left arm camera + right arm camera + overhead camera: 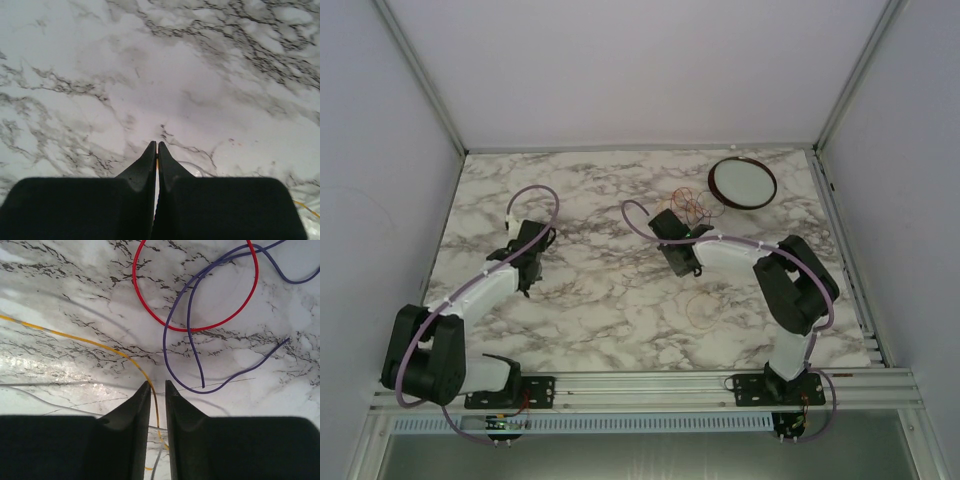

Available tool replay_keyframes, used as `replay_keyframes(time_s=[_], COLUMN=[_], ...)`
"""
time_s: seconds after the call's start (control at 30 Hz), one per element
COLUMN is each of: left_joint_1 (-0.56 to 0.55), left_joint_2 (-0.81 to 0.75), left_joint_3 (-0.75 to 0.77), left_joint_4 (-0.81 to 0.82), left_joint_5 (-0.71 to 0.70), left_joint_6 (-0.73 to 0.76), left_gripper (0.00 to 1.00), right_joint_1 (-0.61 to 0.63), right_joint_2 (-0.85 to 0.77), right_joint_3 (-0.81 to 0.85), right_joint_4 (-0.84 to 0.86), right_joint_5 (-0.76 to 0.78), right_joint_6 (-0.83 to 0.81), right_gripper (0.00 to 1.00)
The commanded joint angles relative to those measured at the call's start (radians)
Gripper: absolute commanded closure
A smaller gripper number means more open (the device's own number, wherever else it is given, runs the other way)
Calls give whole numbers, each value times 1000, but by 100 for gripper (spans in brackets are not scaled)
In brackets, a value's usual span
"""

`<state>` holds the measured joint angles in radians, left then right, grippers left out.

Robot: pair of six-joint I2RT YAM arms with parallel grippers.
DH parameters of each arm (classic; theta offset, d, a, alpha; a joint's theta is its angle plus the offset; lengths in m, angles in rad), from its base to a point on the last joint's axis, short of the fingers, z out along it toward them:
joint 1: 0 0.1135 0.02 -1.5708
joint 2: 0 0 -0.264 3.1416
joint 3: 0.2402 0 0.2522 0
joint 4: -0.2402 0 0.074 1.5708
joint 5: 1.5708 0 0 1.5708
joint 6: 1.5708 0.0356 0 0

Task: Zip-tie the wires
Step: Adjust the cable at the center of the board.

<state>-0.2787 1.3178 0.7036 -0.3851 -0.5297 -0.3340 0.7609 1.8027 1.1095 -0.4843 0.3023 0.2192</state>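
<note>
The wires (692, 207) lie in a loose tangle on the marble, left of the dish. In the right wrist view a red loop (200, 330) and a purple wire (195, 358) lie just ahead of my right gripper (157, 383). Its jaws stand a narrow gap apart. A yellow wire (75, 337) curves in from the left and runs down through that gap, unpinched, beside a grey strand (156, 460). From above, my right gripper (662, 220) sits at the tangle's left edge. My left gripper (156, 143) is shut over bare marble; a yellow wire lies close by it.
A round white dish with a dark rim (740, 180) stands at the back right. One faint wire loop (700, 305) lies near the right arm's elbow. A metal rail (650, 385) runs along the near edge. Walls close in the left, right and back sides.
</note>
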Motion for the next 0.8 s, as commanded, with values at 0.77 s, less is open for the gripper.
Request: replay_keyframes(time_s=[0.77], left_joint_1=[59], left_joint_2=[121], left_joint_3=[17], left_joint_4=[48], left_joint_5=[-113], left_joint_6=[3], left_gripper=[74], right_joint_1=[-65], right_joint_2=[-188], right_joint_3=[12], right_joint_4=[-44], right_joint_5=[-248], right_joint_6=[-18], right_gripper=[42])
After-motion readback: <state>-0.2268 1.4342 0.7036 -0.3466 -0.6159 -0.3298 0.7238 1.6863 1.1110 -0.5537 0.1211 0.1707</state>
